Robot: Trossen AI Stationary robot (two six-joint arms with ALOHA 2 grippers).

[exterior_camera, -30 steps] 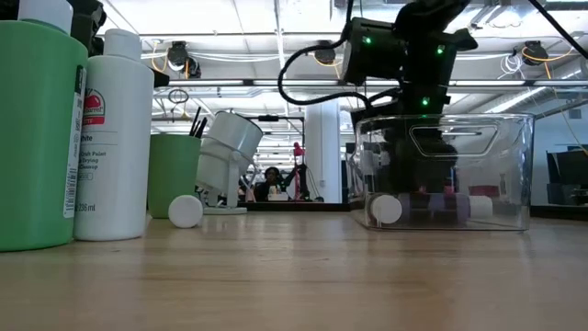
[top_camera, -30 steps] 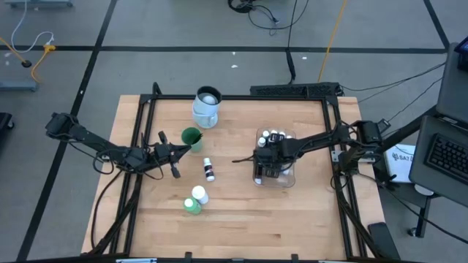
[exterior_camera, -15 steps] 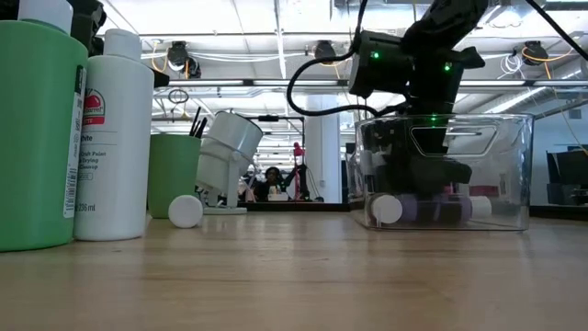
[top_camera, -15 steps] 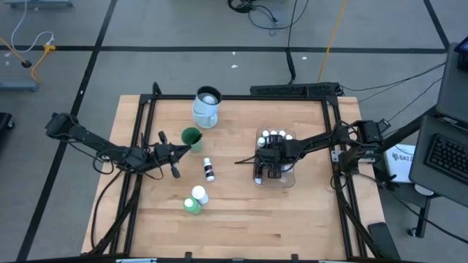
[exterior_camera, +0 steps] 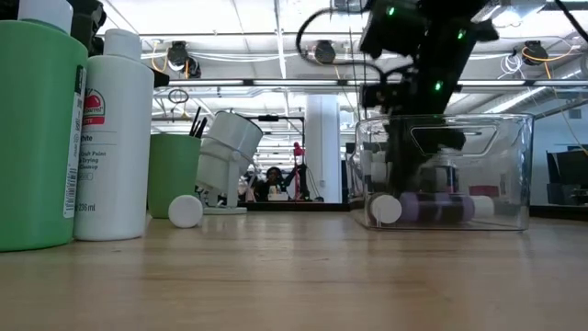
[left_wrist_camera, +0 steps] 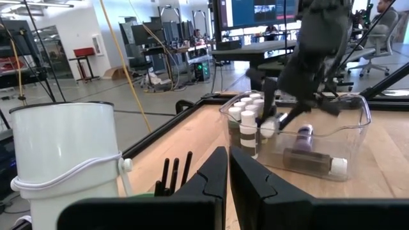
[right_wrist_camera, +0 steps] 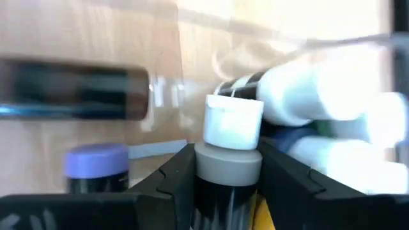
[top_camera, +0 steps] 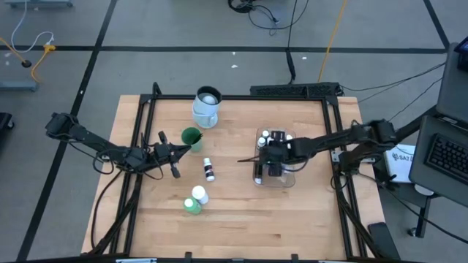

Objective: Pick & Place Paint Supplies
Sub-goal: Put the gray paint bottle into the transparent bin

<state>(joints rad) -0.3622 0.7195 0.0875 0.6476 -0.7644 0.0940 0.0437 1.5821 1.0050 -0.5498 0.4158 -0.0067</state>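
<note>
My right gripper [top_camera: 270, 162] hangs over the clear tub [top_camera: 257, 177] with its fingers inside [exterior_camera: 413, 156], shut on a small white-capped bottle [right_wrist_camera: 233, 121]. The tub holds several standing white-capped bottles [top_camera: 273, 135] and a purple one lying on its side [exterior_camera: 436, 208]. My left gripper [top_camera: 189, 148] is shut and holds nothing [left_wrist_camera: 228, 185]; it sits beside a green cup [top_camera: 191, 136] with dark brush ends [left_wrist_camera: 172, 172]. One small bottle [top_camera: 209, 169] lies on the table. The larger green bottle [top_camera: 191, 207] stands near the front. My right gripper pinches the small bottle between its two fingers at the grey collar [right_wrist_camera: 228, 163] just behind the white cap. The cap sticks out past the fingertips. The fingers come from above, pointing down into the tub. Whether the bottle touches the other bottles, I cannot tell.
A white-and-pale-blue mug [top_camera: 207, 107] stands toward the far edge, beyond the green cup. A white bottle [exterior_camera: 115, 138] stands next to the green one [exterior_camera: 37, 138] near the front. A black frame [top_camera: 146, 124] rims the wooden tabletop. Bare wood lies between the cup and tub.
My right gripper dipped deeper into the tub, then rose again, now higher than a second ago, and drifted slightly toward the table's right edge. Its arm stretched out lower on that side. The left arm and the things on the table kept still.
</note>
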